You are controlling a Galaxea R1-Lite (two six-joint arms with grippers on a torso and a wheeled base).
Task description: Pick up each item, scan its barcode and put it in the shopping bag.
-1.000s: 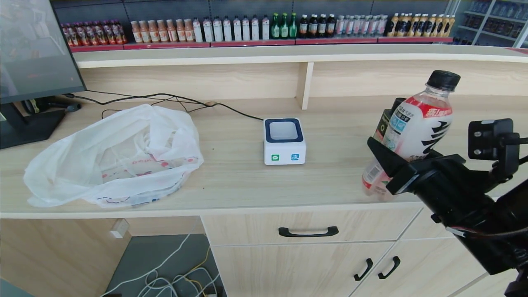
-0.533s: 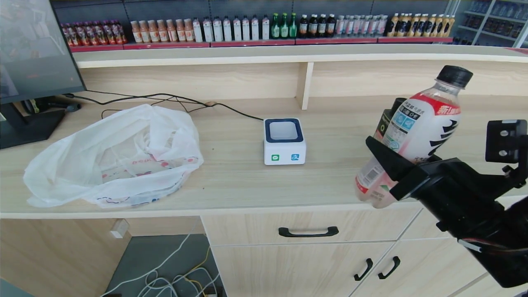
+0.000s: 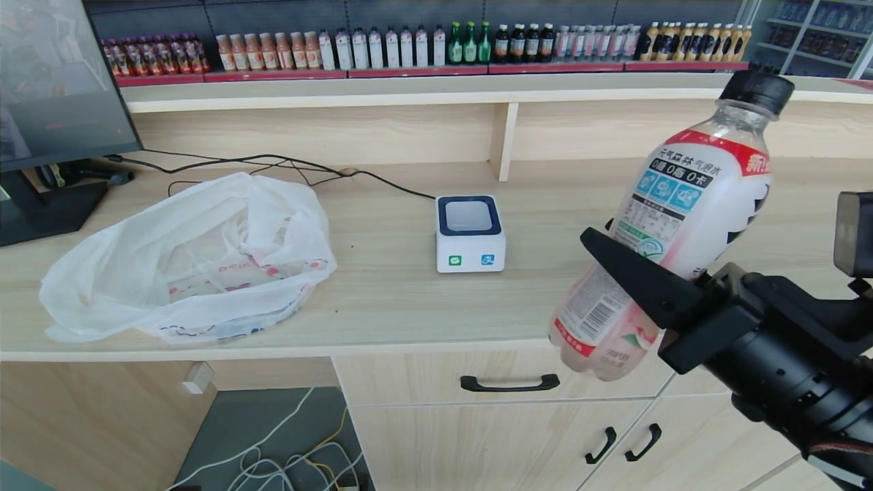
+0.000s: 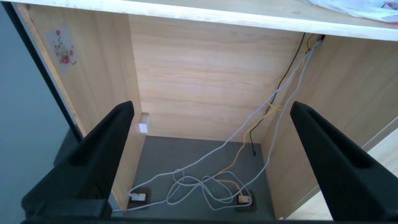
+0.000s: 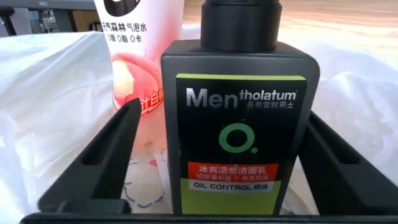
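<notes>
Head view is showing the right gripper (image 3: 627, 266) clamping a tilted pink drink bottle (image 3: 682, 204). The scanner (image 3: 470, 232) and shopping bag (image 3: 191, 259) are waiting to its left, so scanning and bagging are, I judge, not yet done.

Wooden counter (image 3: 382, 300): white plastic bag (image 3: 191, 259) at nine o'clock of the central scanner (image 3: 470, 234), monitor stand (image 3: 48, 204) at ten.

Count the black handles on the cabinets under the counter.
3: one wide handle on the drawer, two slanted handles side by side below it. Others may be hidden at the right.
</notes>
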